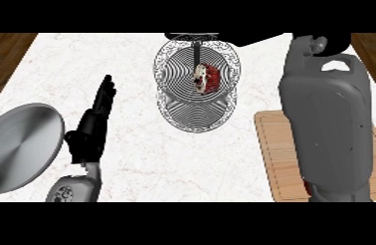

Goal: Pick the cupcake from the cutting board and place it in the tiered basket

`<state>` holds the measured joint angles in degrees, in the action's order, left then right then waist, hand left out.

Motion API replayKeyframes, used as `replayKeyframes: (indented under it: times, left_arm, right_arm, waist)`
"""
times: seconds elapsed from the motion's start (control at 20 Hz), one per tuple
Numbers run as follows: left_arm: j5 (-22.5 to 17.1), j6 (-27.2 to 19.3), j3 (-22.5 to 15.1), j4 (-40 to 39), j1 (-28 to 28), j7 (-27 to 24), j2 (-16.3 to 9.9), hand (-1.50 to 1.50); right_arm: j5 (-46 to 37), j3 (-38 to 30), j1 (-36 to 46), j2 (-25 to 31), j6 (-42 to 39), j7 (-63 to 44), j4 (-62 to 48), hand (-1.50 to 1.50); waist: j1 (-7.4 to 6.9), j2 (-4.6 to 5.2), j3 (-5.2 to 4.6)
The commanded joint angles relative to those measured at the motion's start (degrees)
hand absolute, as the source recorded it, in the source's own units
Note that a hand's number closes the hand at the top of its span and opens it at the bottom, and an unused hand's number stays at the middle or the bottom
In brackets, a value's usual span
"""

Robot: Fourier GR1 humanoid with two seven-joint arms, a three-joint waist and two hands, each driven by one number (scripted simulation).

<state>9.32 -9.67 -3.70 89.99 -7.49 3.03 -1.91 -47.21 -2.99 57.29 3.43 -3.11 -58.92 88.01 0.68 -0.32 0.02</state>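
Cupcake: the small cupcake with a dark red wrapper and pale frosting (204, 77) lies tipped on its side in the upper tray of the basket, near that tray's centre, just beside the dark central post.
Basket: the tiered basket of thin dark wire rings (176, 114) stands on the counter toward the far edge; its 2 round trays overlap from above, the upper one toward the back.
Cutting board: the light wooden cutting board (273, 154) lies at the right, well apart from the cupcake; the right forearm covers much of it.
Right arm: the broad grey forearm (327, 124) reaches from the lower edge up toward the far side of the counter; I cannot tell from here whether its hand is open or closed, as the hand does not show clearly.
Left hand: the black left hand (99, 107) rests at the left, fingers straight and pointing away, holding nothing.
Lid: a round grey metal lid or pan (22, 144) sits at the left edge, just beside the left forearm.
Counter: white marbled stone counter (132, 64) with brown wood at both far corners.
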Motion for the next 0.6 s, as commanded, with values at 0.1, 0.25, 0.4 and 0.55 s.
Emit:
replayKeyframes:
  times: [0.1, 0.25, 0.4, 0.55]
  left_arm:
    - [-0.8, 0.4, 1.4, -0.7, 2.8, -2.7, -0.9, 0.0]
    - [0.0, -0.3, -0.1, 0.5, 3.5, -2.1, 0.4, 0.0]
    - [0.1, -0.5, 0.2, 3.7, 3.6, 0.9, -0.4, 0.0]
    - [1.5, -2.0, -0.8, 2.6, 2.0, 1.1, 1.2, 0.0]
  right_arm:
    - [5.7, -8.0, -13.7, 2.5, -0.8, -3.1, 18.0, -1.5]
    - [13.5, -14.3, -20.2, 5.5, -5.1, -1.0, 25.5, -1.5]
    - [22.7, -21.0, -29.4, 9.5, -10.0, 3.3, 32.0, -1.5]
    - [33.3, -28.3, -37.3, 10.8, -14.6, 4.9, 37.1, -1.5]
  waist:
    - [1.63, -0.33, 0.06]
    - [1.62, -0.29, 0.08]
    - [1.57, -0.34, 0.14]
    - [2.15, -0.31, 0.16]
